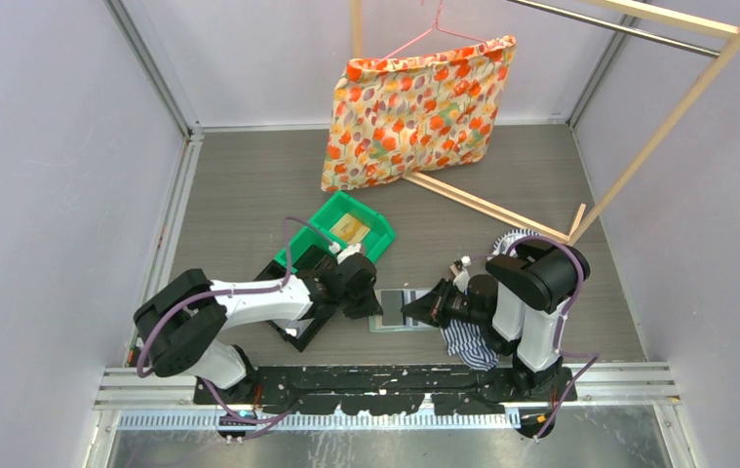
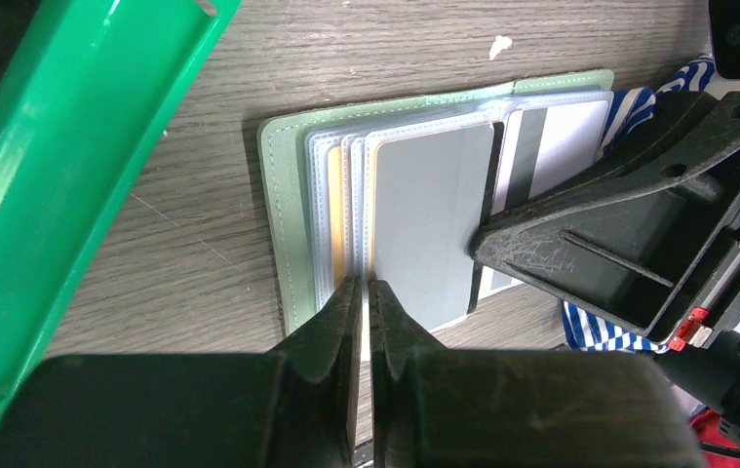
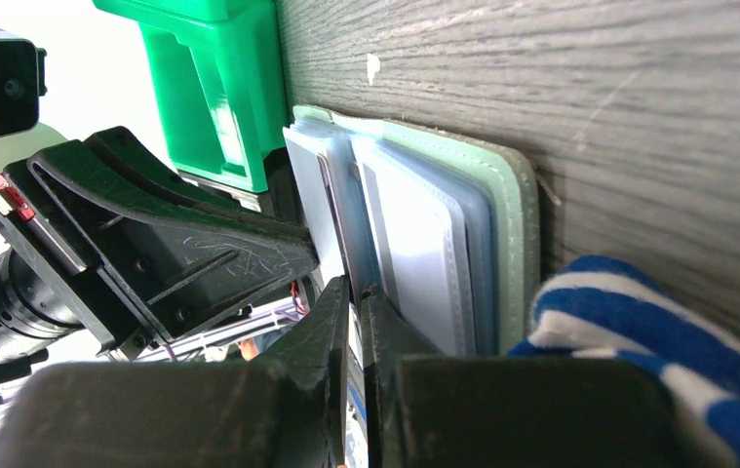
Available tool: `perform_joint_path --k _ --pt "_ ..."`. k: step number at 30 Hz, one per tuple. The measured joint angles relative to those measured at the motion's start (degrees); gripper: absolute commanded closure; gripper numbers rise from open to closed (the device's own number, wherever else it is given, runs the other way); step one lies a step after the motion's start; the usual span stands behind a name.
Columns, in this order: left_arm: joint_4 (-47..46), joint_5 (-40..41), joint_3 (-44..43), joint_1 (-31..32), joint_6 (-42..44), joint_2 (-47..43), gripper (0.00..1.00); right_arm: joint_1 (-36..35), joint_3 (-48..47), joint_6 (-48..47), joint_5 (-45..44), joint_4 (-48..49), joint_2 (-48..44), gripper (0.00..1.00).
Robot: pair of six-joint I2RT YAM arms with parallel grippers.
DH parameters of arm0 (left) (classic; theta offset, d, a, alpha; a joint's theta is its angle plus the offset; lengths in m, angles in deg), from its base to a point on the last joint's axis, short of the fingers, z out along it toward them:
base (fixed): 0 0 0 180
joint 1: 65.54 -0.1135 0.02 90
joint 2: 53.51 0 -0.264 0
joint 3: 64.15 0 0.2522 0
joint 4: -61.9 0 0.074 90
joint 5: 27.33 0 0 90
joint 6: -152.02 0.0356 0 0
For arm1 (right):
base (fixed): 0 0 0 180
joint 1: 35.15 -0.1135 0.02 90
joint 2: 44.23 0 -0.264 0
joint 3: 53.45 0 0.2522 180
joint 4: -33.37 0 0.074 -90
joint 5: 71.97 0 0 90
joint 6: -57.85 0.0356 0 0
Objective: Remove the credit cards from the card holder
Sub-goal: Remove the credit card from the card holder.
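The card holder (image 2: 283, 229) lies open on the table between both arms, sage-green, with clear sleeves fanned out. A tan-gold credit card (image 2: 336, 210) and a grey one (image 2: 434, 219) sit in the sleeves. My left gripper (image 2: 365, 288) is shut on the near edge of one sleeve. A greyish-white credit card (image 2: 561, 136) with a dark stripe lies on the right half. My right gripper (image 3: 353, 292) is shut on the grey card's edge (image 3: 315, 190). In the top view the holder (image 1: 400, 310) sits between the left gripper (image 1: 370, 304) and the right gripper (image 1: 422, 307).
A bright green bin (image 1: 346, 229) stands just behind the left gripper, its wall (image 2: 73, 166) close to the holder. A blue-striped cloth (image 1: 468, 341) lies under the right arm, touching the holder's right edge (image 3: 639, 322). A floral cloth hangs and a wooden rack (image 1: 639, 146) stands at the back.
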Motion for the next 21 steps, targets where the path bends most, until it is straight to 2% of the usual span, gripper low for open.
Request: perform_joint_path --k 21 --pt "-1.4 -0.5 0.4 -0.4 -1.0 0.2 0.93 2.7 0.0 -3.1 3.1 -2.3 -1.4 0.99"
